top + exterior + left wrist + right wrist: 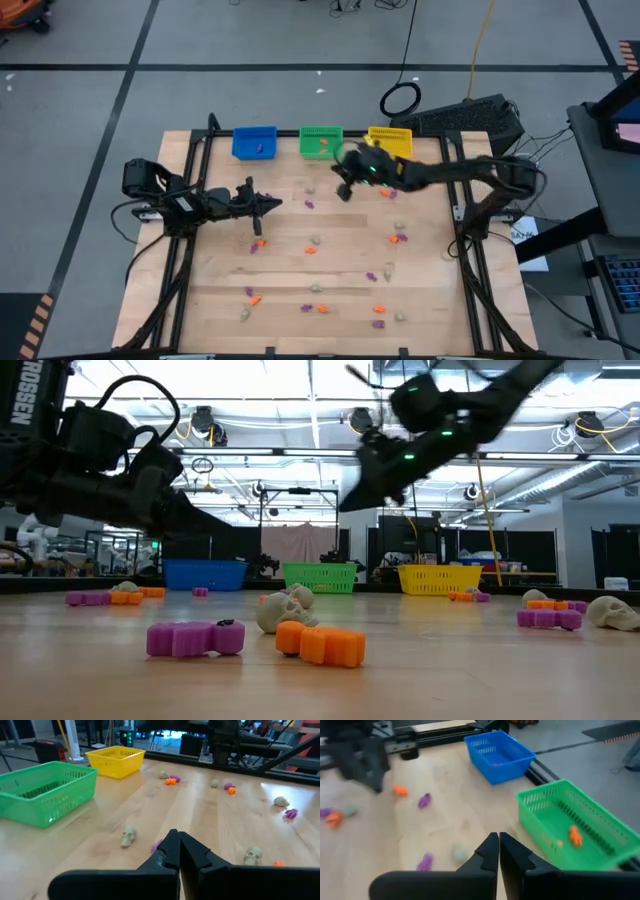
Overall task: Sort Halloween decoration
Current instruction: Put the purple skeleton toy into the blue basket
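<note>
Small purple, orange and pale skull-shaped trinkets lie scattered over the wooden table (330, 270); in the low view a purple one (195, 638), an orange one (322, 644) and a skull (285, 610) lie nearest. My left gripper (272, 205) (178, 847) is shut, low over the table's left half, with a purple trinket (156, 846) on the wood just beside its fingertips. My right gripper (344, 187) (498, 846) is shut and raised above the table, in front of the green bin (580, 827), which holds an orange trinket (575, 836).
Three bins stand in a row along the far edge: blue (255, 143) with a purple piece inside, green (321, 141) and yellow (390, 140). A dark frame runs along the table's sides (190, 165). More trinkets lie toward the near edge (378, 310).
</note>
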Tool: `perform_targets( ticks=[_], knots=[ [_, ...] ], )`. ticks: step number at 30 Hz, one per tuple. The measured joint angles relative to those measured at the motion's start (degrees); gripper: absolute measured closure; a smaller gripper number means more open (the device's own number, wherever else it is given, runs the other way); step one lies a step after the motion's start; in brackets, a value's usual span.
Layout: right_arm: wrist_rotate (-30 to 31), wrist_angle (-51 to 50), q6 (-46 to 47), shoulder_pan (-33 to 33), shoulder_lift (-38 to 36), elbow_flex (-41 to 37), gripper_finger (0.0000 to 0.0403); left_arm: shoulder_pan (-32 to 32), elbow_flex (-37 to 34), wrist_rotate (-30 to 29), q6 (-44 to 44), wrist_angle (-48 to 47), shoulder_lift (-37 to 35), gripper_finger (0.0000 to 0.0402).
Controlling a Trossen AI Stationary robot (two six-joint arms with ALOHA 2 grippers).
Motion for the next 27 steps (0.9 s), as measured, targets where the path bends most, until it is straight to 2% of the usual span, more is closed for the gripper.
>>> perform_targets(
  ticks=[5, 10, 14, 18, 21, 23, 27],
  knots=[
    [-0.30, 9.50, -0.21, 3.20, -8.74, -11.79, 0.0403, 0.00, 1.47, 0.97, -1.01, 0.00, 0.00, 0.0402],
    [-0.31, 22.07, -0.46, 4.05, -14.51, -22.25, 0.0403, 0.00, 3.46, 3.86, -1.53, -0.34, 0.00, 0.0402],
    [-0.30, 27.80, -1.22, 4.03, -18.01, -27.83, 0.0403, 0.05, 4.71, 4.83, -1.49, -1.17, -0.96, 0.0402],
    [-0.31, 29.78, -3.19, 4.03, -20.86, -30.21, 0.0403, 0.70, 6.13, 4.96, -1.47, -6.12, -5.68, 0.0402],
    [-0.32, 29.48, -4.58, 4.03, -21.97, -30.26, 0.0403, 1.33, 8.11, 5.21, -0.73, -14.48, -11.39, 0.0402],
    [-0.35, 29.48, -5.35, 4.03, -22.10, -30.26, 0.0403, 1.36, 10.15, 5.22, 0.85, -23.29, -15.91, 0.0402],
    [-0.40, 28.79, -6.00, 4.05, -22.06, -30.26, 0.0403, 1.33, 17.82, 5.31, 4.90, -50.87, -25.18, 0.0402]
  ],
)
